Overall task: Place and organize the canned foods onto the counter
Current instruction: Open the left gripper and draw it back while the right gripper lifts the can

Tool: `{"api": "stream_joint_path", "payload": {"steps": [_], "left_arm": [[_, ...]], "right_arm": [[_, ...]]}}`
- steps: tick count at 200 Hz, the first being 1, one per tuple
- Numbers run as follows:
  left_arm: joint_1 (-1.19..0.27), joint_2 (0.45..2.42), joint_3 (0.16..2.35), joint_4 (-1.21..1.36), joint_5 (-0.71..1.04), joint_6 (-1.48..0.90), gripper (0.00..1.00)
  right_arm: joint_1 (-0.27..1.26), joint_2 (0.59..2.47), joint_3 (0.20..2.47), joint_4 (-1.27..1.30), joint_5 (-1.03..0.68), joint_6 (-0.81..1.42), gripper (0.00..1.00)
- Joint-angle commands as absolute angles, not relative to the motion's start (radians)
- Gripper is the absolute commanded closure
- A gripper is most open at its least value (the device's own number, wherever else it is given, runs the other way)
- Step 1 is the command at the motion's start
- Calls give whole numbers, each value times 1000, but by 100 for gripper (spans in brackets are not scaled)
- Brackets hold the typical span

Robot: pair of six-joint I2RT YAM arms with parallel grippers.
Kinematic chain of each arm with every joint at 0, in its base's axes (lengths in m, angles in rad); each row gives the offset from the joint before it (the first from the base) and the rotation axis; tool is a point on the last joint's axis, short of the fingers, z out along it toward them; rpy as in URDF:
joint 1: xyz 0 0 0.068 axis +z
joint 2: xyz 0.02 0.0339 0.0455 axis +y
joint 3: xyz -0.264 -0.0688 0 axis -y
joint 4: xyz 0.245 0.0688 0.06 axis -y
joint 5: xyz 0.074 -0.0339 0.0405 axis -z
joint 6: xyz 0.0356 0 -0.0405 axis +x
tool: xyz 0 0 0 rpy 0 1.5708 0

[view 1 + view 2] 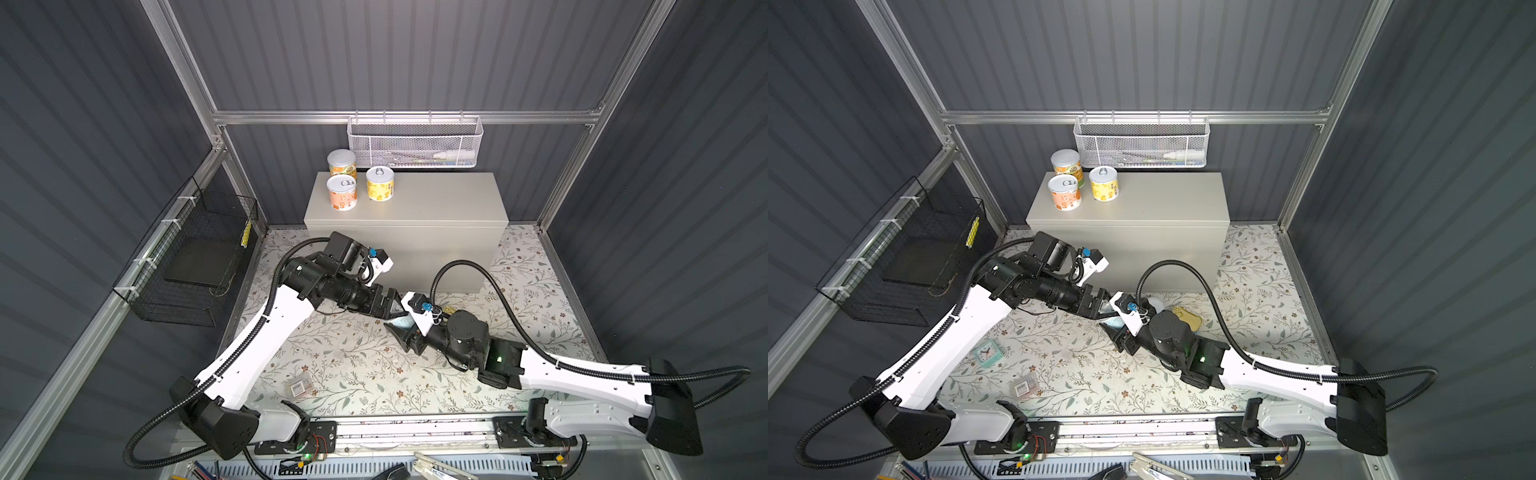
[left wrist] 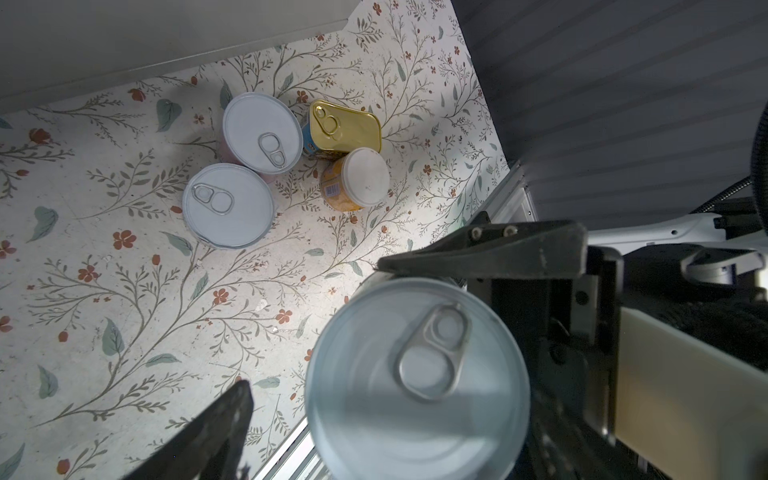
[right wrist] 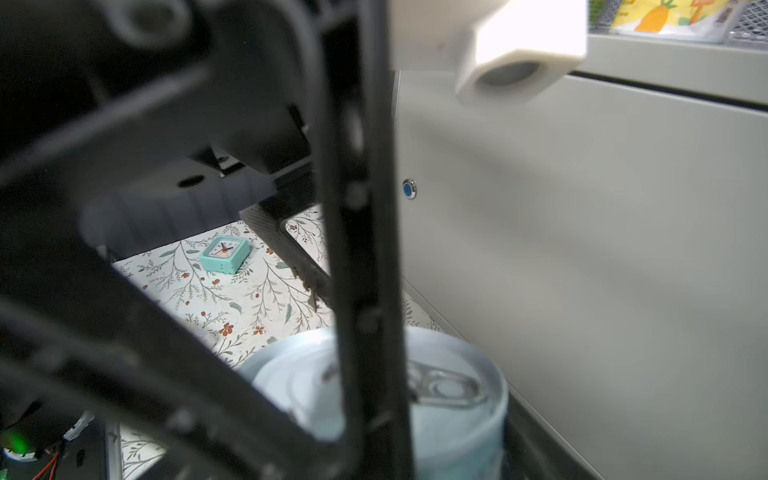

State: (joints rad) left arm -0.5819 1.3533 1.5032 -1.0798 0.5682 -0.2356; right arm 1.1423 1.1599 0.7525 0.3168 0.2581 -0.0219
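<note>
On the left end of the counter [image 1: 436, 199] three cans [image 1: 341, 192] stand upright, close together. Below them my left gripper [image 1: 394, 309] is spread wide, its two fingers on either side of the blue can [image 2: 415, 374], which hangs above the floor mat [image 1: 353, 353] between my arms, pinched by my right gripper [image 1: 398, 322]. The hand-over looks nearly complete: I should draw my left fingers straight back without brushing the rim, keep the can level, then carry it to the bare top right of the three. Only the left wrist view shows all four remaining cans [image 2: 227, 205], one a gold tin [image 2: 345, 129], standing on the mat; only the right wrist view shows the counter's round lock [image 3: 409, 189].
</note>
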Motion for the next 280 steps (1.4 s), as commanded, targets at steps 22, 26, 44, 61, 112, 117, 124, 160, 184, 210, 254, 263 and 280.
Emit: {"api": "stream_joint_path", "payload": {"steps": [22, 26, 44, 61, 112, 117, 124, 160, 184, 210, 254, 263, 280], "left_arm": [[-574, 1340, 1537, -1078, 555, -277, 0], [-574, 1338, 1539, -1076, 553, -282, 0], [-574, 1333, 1545, -1070, 540, -296, 0], [-574, 1324, 1541, -1060, 519, -309, 0], [-574, 1243, 1456, -949, 458, -386, 0], [-574, 1234, 1449, -940, 454, -393, 0], [-574, 1225, 1444, -932, 444, -403, 0], [-573, 1178, 1425, -929, 355, -417, 0], [-574, 1133, 1381, -930, 261, -435, 0], [-574, 1039, 1318, -912, 143, -471, 0], [-574, 869, 1181, -916, -18, -542, 0], [-573, 846, 1156, -923, -37, -552, 0], [-574, 822, 1113, -930, -57, -562, 0]], "right_arm": [[1141, 1067, 701, 379, 375, 24, 24], [1141, 1064, 696, 380, 379, 27, 24], [1141, 1052, 680, 371, 411, 39, 24], [1141, 1042, 668, 360, 426, 48, 24], [1138, 1015, 641, 333, 452, 72, 24], [1138, 1013, 638, 332, 454, 73, 25], [1138, 1010, 634, 331, 456, 75, 24], [1133, 997, 632, 310, 460, 81, 24], [1131, 988, 638, 291, 454, 84, 24], [1129, 977, 654, 278, 450, 87, 25], [1126, 995, 737, 280, 417, 72, 25], [1127, 1003, 768, 271, 407, 63, 25], [1125, 1020, 828, 262, 384, 47, 25]]}}
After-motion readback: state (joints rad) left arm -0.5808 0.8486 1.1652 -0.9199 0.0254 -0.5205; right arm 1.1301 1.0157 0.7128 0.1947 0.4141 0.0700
